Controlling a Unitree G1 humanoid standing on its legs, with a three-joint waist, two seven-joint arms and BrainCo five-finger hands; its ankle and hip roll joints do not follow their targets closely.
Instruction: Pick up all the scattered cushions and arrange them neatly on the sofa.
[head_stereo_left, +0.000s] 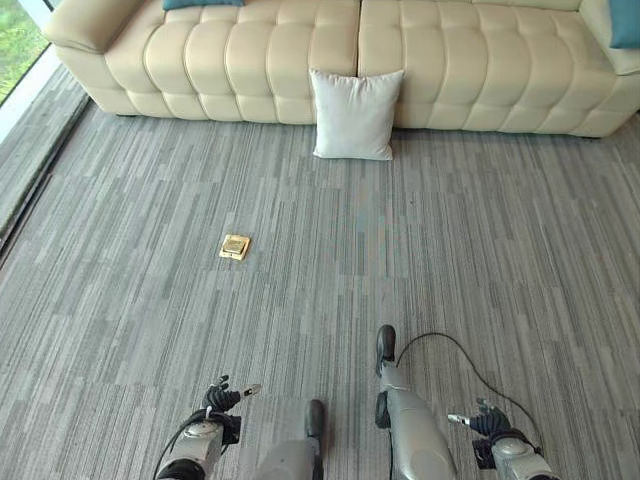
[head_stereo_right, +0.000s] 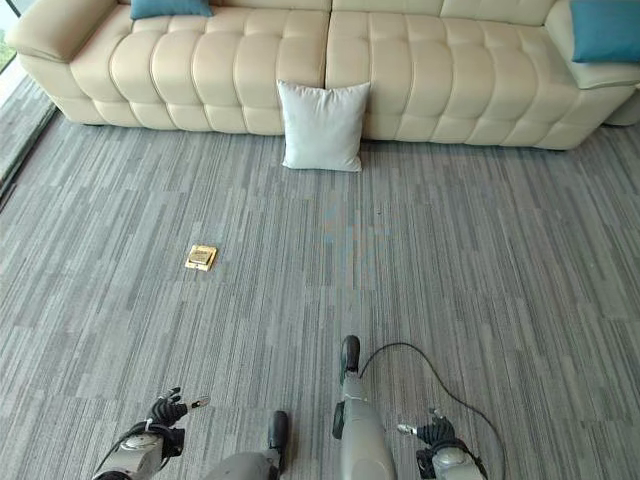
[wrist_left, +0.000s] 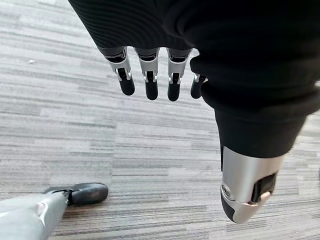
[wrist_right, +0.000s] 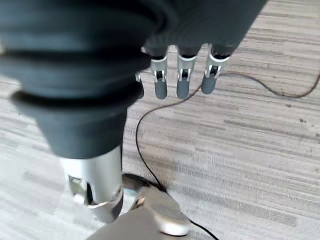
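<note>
Nearest, at the bottom of the head views: left hand (head_stereo_left: 222, 400) low on the left, right hand (head_stereo_left: 487, 420) low on the right, both hanging over the carpet (head_stereo_left: 480, 250) and holding nothing. Left wrist view: fingers (wrist_left: 148, 80) straight and slightly spread, thumb (wrist_left: 245, 185) set apart, striped grey carpet and the robot's own leg and foot past them. Right wrist view: fingers (wrist_right: 182, 80) likewise straight and apart, thumb (wrist_right: 95, 190) off to one side, nothing between them.

Mid floor, on the robot's left: a small tan square plate (head_stereo_left: 235, 246) set flat in the carpet, well apart from the hands and from the sofa.

Further out: one white cushion (head_stereo_left: 355, 114), square, plain fabric, softly puffed with pointed corners. It stands upright on the carpet, its lower edge on the floor and its back leaning against the front of the sofa (head_stereo_left: 250, 60), about at the seam between the two seat sections.

Farthest: cream sofa, tufted seat in square pads, rounded armrest at the left end. Two teal cushions lie on it: one teal cushion on the left (head_stereo_right: 170, 8) at the back of the left seat section, partly cut by the view's edge, and one teal cushion on the right (head_stereo_right: 605, 30) at the right end, resting against that armrest.
</note>
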